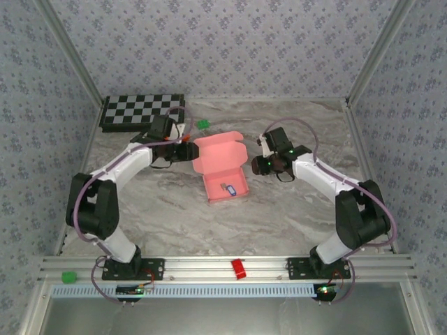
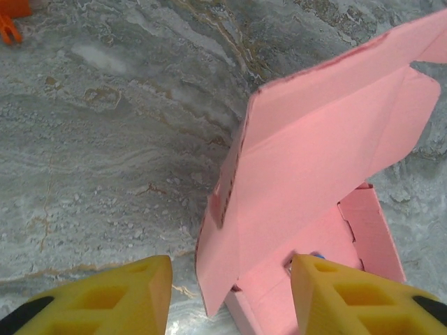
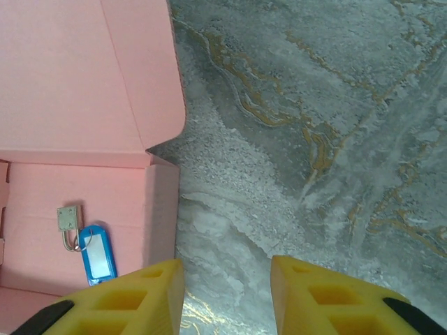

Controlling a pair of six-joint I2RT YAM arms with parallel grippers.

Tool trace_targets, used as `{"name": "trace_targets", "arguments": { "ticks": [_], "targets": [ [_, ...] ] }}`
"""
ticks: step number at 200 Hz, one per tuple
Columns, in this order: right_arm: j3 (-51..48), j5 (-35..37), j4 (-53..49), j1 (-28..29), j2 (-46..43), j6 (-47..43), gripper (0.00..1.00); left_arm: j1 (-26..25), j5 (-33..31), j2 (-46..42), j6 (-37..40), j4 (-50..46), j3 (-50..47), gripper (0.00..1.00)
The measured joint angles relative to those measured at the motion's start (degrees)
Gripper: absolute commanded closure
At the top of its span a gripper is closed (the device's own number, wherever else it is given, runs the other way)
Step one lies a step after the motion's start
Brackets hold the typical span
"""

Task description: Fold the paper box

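Straddling the raised lid corner of the box (image 2: 314,160), the left end effector (image 2: 230,266) stands part open, not clamped on it. The right end effector (image 3: 227,269), part open and empty, hovers just beside the box, which sits mid-worktop (image 1: 279,216), blue tag (image 3: 96,255) inside.

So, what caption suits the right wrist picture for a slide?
Right arm's yellow fingers, open, at the edge of the open pink card box holding a blue key tag, on grey marbled table.
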Motion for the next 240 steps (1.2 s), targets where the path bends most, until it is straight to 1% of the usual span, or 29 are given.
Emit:
{"name": "trace_targets", "arguments": {
  "ticks": [13, 29, 67, 78, 90, 125, 164, 213, 228, 240],
  "targets": [
    [-0.4, 0.0, -0.1, -0.3, -0.4, 0.0, 0.61, 0.0, 0.1, 1.1, 0.4, -0.4, 1.0, 0.57],
    [-0.8, 0.0, -0.1, -0.5, -0.6, 0.0, 0.61, 0.0, 0.4, 2.3, 0.9, -1.1, 2.2, 0.62],
    [-1.3, 0.1, -0.1, -0.8, -0.8, 0.2, 0.61, 0.0, 1.8, 4.4, 1.2, -1.5, 3.2, 0.66],
    [-1.4, 0.1, -0.1, -0.9, -0.8, 0.2, 0.61, 0.0, 1.9, 4.9, 1.3, -1.5, 3.4, 0.71],
    [-1.5, 0.1, -0.1, -0.9, -0.8, 0.4, 0.61, 0.0, 2.3, 5.5, 1.6, -1.6, 3.7, 0.73],
    [-2.5, 0.3, -0.1, -1.0, -1.4, 0.9, 0.61, 0.0, 3.4, 7.5, 2.2, -1.7, 5.0, 0.83],
    [-3.9, 0.2, 0.0, -1.3, -3.0, 1.7, 0.62, 0.0, 4.9, 10.5, 2.9, -2.1, 8.9, 0.84],
    [-5.7, -1.0, 1.4, -3.3, -5.4, 3.3, 0.62, 0.0, 7.8, 14.2, 4.3, -2.1, 14.0, 0.84],
    [-6.4, -1.6, 2.0, -4.2, -5.8, 3.6, 0.61, 0.0, 8.2, 15.2, 4.7, -2.4, 15.3, 0.83],
    [-6.7, -2.4, 2.3, -5.0, -5.9, 3.8, 0.61, 0.0, 8.4, 15.7, 5.0, -2.4, 16.0, 0.80]
  ]
}}
